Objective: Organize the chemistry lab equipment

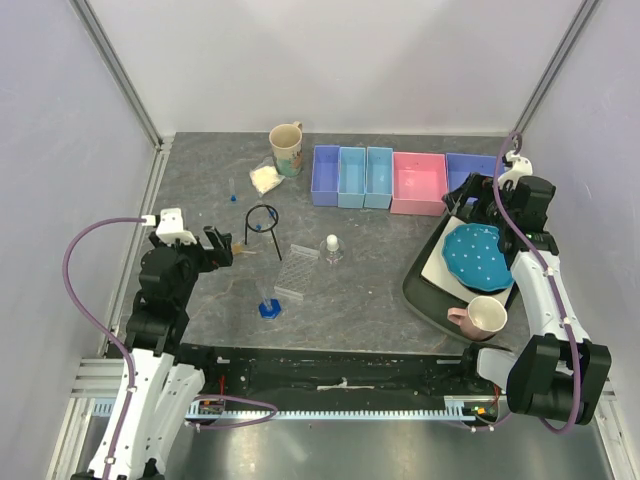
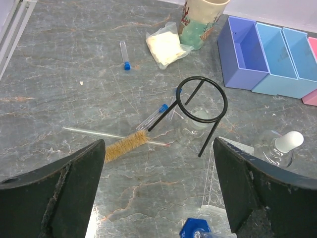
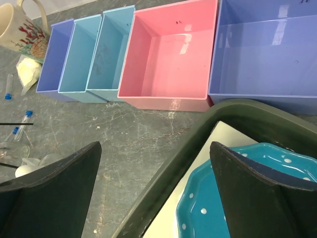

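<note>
- Tripod first: the black wire ring tripod (image 2: 208, 139) stands on the grey table (image 2: 59, 89) just ahead of the left gripper (image 2: 158, 145), a little right of the gap between its fingers.
- That gripper is spread wide and holds nothing. It hovers above the table and touches none of the items.
- A bristle brush (image 2: 126, 144) lies nearest to it, just before the left fingertip, with its far end by a tripod leg.
- Two tiny blue-capped clear tubes lie beneath the ring. Another lies farther off, near the bag of pale powder (image 2: 166, 47) beside the cream mug (image 2: 203, 20).
- The clear plastic tube rack (image 1: 297, 270) lies close by the right finger, which partly hides it in the wrist view. The small white-stoppered clear flask (image 2: 285, 146) stands just beyond the rack to the right.
- The right gripper (image 3: 154, 148) is equally wide apart and empty. It hangs over the rim of the dark tray (image 3: 164, 183) that carries the blue dotted plate (image 3: 205, 218), with the row of coloured bins (image 3: 168, 54) ahead, and it is well apart from the equipment.
</note>
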### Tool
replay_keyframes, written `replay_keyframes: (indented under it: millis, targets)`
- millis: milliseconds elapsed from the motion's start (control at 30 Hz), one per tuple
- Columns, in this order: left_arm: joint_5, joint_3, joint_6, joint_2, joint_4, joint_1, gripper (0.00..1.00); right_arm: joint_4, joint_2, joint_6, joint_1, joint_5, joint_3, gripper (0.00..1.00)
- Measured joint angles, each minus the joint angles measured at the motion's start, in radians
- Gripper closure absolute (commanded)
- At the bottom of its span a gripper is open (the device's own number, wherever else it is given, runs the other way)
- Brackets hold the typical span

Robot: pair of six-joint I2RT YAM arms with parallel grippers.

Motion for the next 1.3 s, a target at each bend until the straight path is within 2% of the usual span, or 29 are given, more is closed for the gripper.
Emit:
replay_keyframes:
  millis: [233, 467, 633, 767, 900, 1033, 1200, 1300]
  targets:
    - [-0.008, 0.033, -0.001, 0.045, -0.026, 0.0, 0.0, 0.0, 0.0, -0.048, 0.0, -0.126, 0.0, 0.02]
    - [0.011, 0.171, -0.015, 0.135, -0.097, 0.0, 0.03, 0.01, -0.001, -0.233, 0.001, -0.512, -0.002, 0.02]
    - [0.103, 0.287, -0.043, 0.258, -0.125, 0.0, 0.04, 0.031, -0.013, -0.289, 0.001, -0.655, -0.024, 0.02]
    - [0.171, 0.352, -0.05, 0.418, -0.132, 0.0, 0.06, 0.031, -0.015, -0.307, 0.0, -0.673, -0.04, 0.02]
    - [0.197, 0.431, -0.048, 0.626, -0.161, 0.001, 0.14, 0.033, -0.015, -0.312, -0.001, -0.673, -0.04, 0.02]
    - [0.192, 0.491, -0.03, 0.763, -0.198, 0.002, 0.21, 0.033, -0.014, -0.316, -0.005, -0.673, -0.04, 0.02]
    - [0.18, 0.56, 0.004, 0.901, -0.224, 0.002, 0.39, 0.029, -0.01, -0.327, -0.006, -0.672, -0.04, 0.01]
    - [0.179, 0.628, 0.02, 0.998, -0.243, 0.002, 0.45, 0.029, -0.007, -0.335, -0.006, -0.672, -0.04, 0.02]
